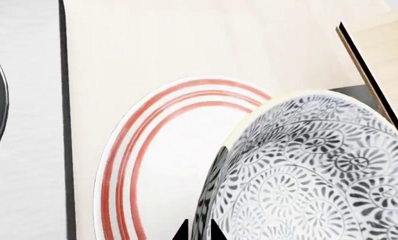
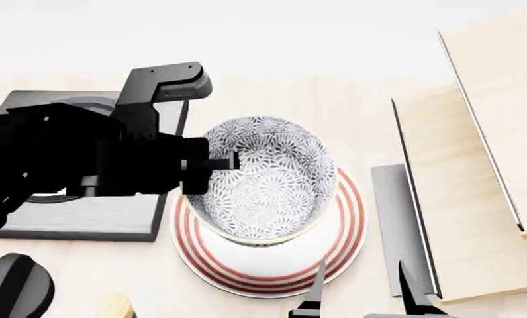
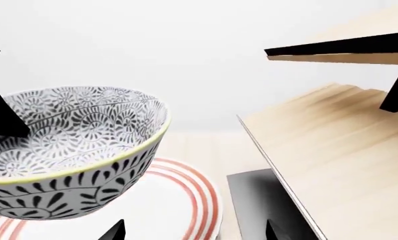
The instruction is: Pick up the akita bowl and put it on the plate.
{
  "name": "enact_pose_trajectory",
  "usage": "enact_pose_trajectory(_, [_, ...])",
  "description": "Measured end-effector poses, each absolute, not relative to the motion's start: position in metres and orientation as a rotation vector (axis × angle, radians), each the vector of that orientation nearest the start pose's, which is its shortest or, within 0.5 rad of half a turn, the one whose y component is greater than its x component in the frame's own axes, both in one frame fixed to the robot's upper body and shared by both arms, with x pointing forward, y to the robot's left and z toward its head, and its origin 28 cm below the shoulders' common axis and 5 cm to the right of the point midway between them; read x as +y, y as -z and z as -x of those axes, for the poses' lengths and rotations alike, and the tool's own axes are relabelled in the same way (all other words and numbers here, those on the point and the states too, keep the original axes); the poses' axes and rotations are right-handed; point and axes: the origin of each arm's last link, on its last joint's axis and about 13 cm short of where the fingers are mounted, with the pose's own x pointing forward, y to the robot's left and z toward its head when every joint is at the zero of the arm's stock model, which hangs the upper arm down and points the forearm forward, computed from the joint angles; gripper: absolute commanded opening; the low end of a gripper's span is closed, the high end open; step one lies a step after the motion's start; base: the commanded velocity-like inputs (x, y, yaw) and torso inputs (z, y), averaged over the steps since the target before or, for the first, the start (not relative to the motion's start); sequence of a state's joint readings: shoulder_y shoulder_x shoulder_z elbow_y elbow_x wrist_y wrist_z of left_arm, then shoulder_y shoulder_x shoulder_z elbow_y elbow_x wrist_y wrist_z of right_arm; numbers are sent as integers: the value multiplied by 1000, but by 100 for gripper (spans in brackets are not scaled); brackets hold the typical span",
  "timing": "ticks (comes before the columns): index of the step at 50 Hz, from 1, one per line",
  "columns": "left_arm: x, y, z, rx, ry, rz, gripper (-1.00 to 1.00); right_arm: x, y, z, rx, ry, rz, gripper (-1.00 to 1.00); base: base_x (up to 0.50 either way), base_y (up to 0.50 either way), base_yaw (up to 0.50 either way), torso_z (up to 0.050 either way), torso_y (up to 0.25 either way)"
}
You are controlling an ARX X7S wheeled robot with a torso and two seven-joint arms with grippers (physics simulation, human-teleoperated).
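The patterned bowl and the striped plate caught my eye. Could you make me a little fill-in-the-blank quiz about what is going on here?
1. The akita bowl is gripped at its rim by the robot's ____ gripper.
2. The bowl hangs directly above the ____, not yet resting on it.
3. The rings around the rim of the plate are coloured ____.
4. The right gripper is open and holds ____.

Missing words: left; plate; red; nothing
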State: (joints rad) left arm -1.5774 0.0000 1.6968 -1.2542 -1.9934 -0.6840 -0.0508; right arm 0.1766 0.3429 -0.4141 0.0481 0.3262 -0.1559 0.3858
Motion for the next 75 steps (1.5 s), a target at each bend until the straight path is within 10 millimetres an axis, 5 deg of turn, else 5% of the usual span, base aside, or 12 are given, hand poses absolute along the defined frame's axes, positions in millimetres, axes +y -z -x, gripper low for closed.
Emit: enact_pose_trajectory(75, [142,-207,-405,652,397,224,-100,-101,-33,-239,-134,0,-1,100,0,0,0,1,-22])
